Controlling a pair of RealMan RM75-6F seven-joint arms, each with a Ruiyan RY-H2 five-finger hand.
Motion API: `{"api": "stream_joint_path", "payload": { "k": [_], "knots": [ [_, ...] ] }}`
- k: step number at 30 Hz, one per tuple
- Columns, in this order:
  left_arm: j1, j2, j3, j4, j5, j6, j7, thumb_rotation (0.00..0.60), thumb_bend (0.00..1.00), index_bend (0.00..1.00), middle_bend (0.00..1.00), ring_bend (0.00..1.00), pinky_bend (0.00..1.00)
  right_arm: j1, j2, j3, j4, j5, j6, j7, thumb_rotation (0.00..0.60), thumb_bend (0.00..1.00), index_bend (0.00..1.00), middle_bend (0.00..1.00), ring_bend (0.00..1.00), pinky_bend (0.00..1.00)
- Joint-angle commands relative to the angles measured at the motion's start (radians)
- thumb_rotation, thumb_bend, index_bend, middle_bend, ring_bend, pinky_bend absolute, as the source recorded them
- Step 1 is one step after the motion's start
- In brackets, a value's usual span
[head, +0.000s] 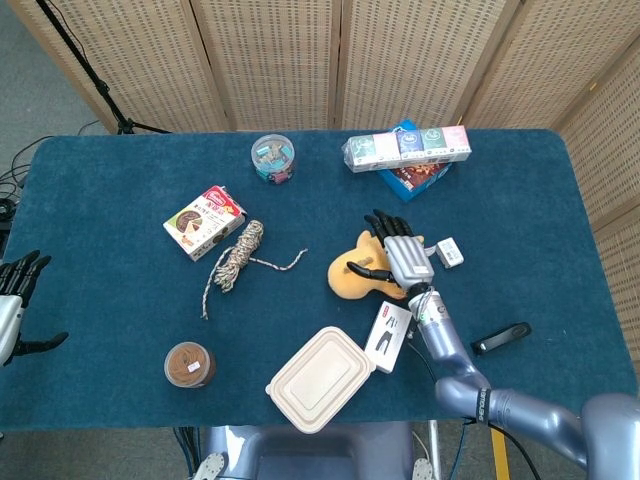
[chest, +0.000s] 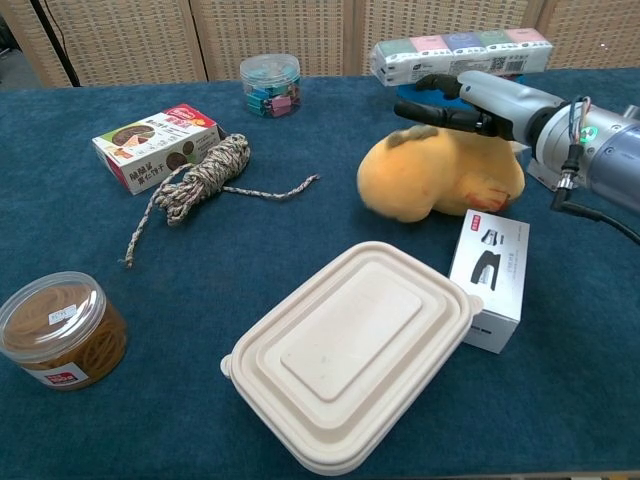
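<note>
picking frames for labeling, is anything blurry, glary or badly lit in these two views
Chest view: the yellow plush toy is smeared by motion blur under the right hand, the rest sharp. Head view: even soft light, faint shadows, no glare; the left hand is cut off at the frame edge.

Tabletop (head: 100, 190), blue cloth. Lying on it: clip jar (head: 272, 158), snack box (head: 204, 221), coiled rope (head: 237, 254), rubber-band tub (head: 189, 364), lidded food container (head: 320, 379), small white carton (head: 389, 336), yellow plush toy (head: 360, 277), black bar (head: 501, 338), stacked boxes (head: 407, 148) at far edge.
</note>
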Motion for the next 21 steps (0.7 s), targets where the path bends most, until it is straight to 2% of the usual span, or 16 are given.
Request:
{"api": "stream_joint_path", "payload": {
  "k": [1,7,12,17,21],
  "knots": [
    [0.001,0.002,0.001,0.001,0.004,0.002,-0.005,0.6,0.0,0.0,0.0,0.0,0.0,-0.008,0.032,-0.007,-0.079,-0.006,0.027,-0.033,0.032,0.0,0.0,0.0,0.0,0.0],
    [0.006,0.006,0.003,0.004,0.009,0.007,-0.016,0.6,0.0,0.0,0.0,0.0,0.0,-0.037,0.1,-0.052,-0.198,-0.084,0.108,-0.108,0.032,0.0,0.0,0.0,0.0,0.0],
    [0.009,0.002,0.004,0.007,0.014,0.017,-0.009,0.6,0.0,0.0,0.0,0.0,0.0,-0.112,0.218,-0.123,-0.271,-0.186,0.218,-0.181,0.034,0.0,0.0,0.0,0.0,0.0],
    [0.011,-0.012,0.007,0.01,0.029,0.033,0.024,0.6,0.0,0.0,0.0,0.0,0.0,-0.219,0.342,-0.211,-0.303,-0.308,0.358,-0.225,0.044,0.0,0.0,0.0,0.0,0.0],
    [0.012,-0.026,0.008,0.013,0.035,0.042,0.048,0.6,0.0,0.0,0.0,0.0,0.0,-0.304,0.414,-0.266,-0.284,-0.394,0.468,-0.215,0.05,0.0,0.0,0.0,0.0,0.0]
  ]
}}
